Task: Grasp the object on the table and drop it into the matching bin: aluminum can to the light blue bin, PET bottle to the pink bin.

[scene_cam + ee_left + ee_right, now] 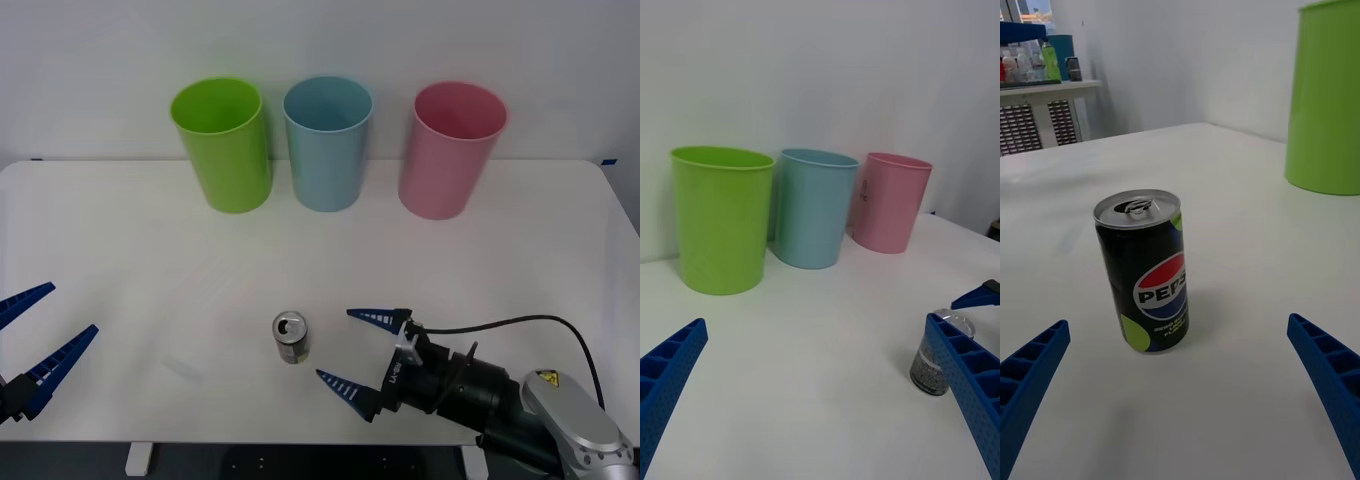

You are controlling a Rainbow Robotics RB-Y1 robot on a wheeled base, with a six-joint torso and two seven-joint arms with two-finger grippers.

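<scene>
The aluminum can (290,337) stands upright on the white table (150,260) near its front edge; it has a silver top and a dark and green body (1142,270). My right gripper (333,344) is open just to the right of the can, fingers pointing at it, apart from it. My left gripper (72,308) hangs open at the front left, far from the can. At the back stand the light blue bin (327,142) and, to its right, the pink bin (450,148). In the left wrist view the can (934,366) is partly hidden behind a finger.
A lime green bin (224,143) stands left of the light blue one (812,210), with the pink one (887,202) at the other end of the row. A black cable (520,322) arcs over my right arm. Bare white tabletop lies between the can and the bins.
</scene>
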